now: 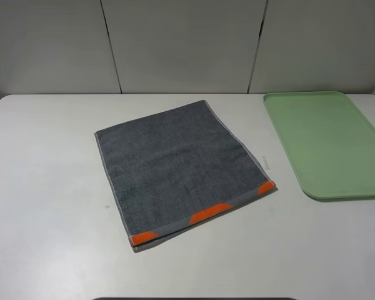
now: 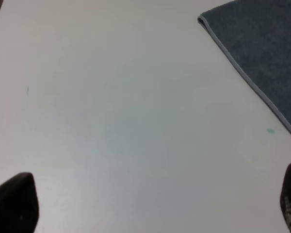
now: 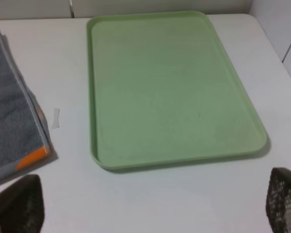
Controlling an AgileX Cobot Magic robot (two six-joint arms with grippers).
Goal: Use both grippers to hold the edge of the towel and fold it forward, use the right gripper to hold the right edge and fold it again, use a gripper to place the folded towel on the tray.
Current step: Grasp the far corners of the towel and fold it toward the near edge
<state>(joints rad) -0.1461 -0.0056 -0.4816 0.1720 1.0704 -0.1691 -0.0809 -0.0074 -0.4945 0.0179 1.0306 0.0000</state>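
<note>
High view: one towel lies flat mid-counter, with three orange patches along its near hem. One tray sits apart on its right.
Left wrist: left hand spread, empty, near one towel corner.
Right wrist: right hand spread, empty, facing the tray.

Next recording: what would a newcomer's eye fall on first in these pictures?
The dark grey towel lies flat and askew in the middle of the white table, with three orange patches along its near hem. To its right sits the pale green tray, bare. The left pincer and right pincer stand open, touching nothing.
</note>
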